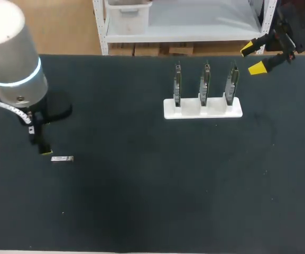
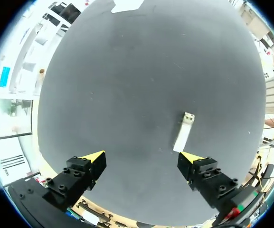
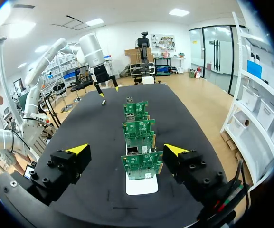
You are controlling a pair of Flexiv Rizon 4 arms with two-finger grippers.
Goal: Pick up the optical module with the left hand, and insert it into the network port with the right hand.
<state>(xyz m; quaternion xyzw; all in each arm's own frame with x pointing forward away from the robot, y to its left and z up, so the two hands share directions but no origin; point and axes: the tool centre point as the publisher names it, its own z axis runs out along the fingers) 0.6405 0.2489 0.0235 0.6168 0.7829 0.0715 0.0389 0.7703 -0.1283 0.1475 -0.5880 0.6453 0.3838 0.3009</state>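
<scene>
Left gripper [image 2: 142, 159] was spread wide, with the optical module [image 2: 183, 131] lying off-centre beside one finger. Recentring over the module was judged necessary before closing. Right gripper [image 1: 252, 59] was also spread wide, well apart from the module.

No legible text on anything here

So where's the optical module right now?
In the head view the optical module lies flat on the table at the left, far from the white stand; in the left wrist view it sits just ahead of the open left gripper.
</scene>
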